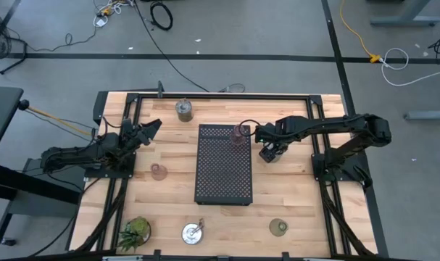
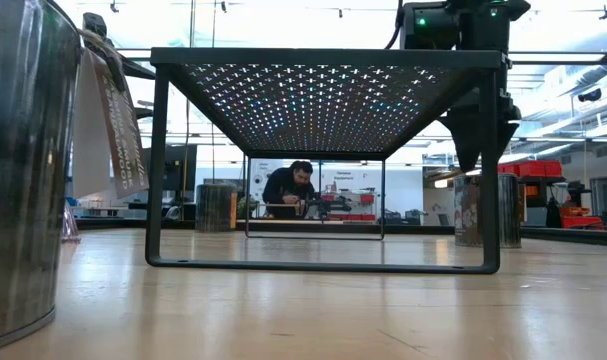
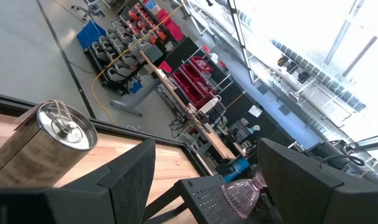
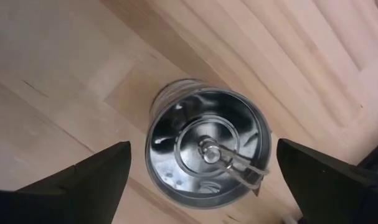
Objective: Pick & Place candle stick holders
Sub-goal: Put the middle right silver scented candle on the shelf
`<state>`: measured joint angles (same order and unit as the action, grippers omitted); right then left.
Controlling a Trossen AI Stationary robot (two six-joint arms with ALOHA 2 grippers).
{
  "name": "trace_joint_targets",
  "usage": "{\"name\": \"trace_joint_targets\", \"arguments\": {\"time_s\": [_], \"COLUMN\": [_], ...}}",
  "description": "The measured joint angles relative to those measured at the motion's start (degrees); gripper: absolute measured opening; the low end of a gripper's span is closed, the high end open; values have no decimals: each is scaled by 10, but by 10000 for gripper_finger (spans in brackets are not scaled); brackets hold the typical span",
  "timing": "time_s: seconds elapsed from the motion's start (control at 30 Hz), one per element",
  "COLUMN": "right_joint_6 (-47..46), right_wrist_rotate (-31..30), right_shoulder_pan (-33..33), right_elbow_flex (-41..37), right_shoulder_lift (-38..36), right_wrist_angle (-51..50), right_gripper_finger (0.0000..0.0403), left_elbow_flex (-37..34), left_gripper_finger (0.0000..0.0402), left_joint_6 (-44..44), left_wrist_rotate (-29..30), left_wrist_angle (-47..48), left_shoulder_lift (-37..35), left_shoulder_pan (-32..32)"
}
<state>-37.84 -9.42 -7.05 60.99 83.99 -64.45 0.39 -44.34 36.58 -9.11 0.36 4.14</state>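
My right gripper [image 1: 269, 153] hangs open, pointing down, over a round silvery holder [image 4: 204, 149] that stands on the table just right of the black perforated tray [image 1: 223, 181]. Its fingers stand on either side of the holder, apart from it. The same holder shows in the low view [image 2: 488, 210]. A pink glass holder [image 1: 241, 133] stands on the tray's far right corner. A second pink holder [image 1: 158, 171] stands left of the tray. Silvery holders stand at the far edge [image 1: 184, 109] and the near edge [image 1: 193, 233]. An olive-green holder [image 1: 278, 228] stands near right. My left gripper [image 1: 151, 129] is open and empty at the far left.
A spiky green plant [image 1: 135, 230] stands at the near left corner. The tray stands raised on thin legs [image 2: 158, 170] in the table's middle. A person [image 2: 293, 185] sits in the room far behind the table. Bare wood lies between the tray and the near holders.
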Motion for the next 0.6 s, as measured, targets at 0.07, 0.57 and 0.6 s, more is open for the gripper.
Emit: {"name": "trace_joint_targets", "arguments": {"time_s": [0.07, 0.57, 0.6], "right_joint_6": [2, -9, -9], "right_wrist_rotate": [0, 1, 6], "right_shoulder_pan": [0, -1, -1], "right_elbow_flex": [0, -54, -54], "right_shoulder_lift": [0, -10, -11], "right_wrist_angle": [0, 22, 25], "right_gripper_finger": [400, 400, 400], "left_elbow_flex": [0, 0, 0], "left_gripper_finger": [287, 287, 287], "left_joint_6": [0, 1, 1], "left_wrist_rotate": [0, 7, 10], "left_wrist_angle": [0, 1, 1], "left_shoulder_lift": [0, 0, 0], "left_shoulder_pan": [0, 0, 0]}}
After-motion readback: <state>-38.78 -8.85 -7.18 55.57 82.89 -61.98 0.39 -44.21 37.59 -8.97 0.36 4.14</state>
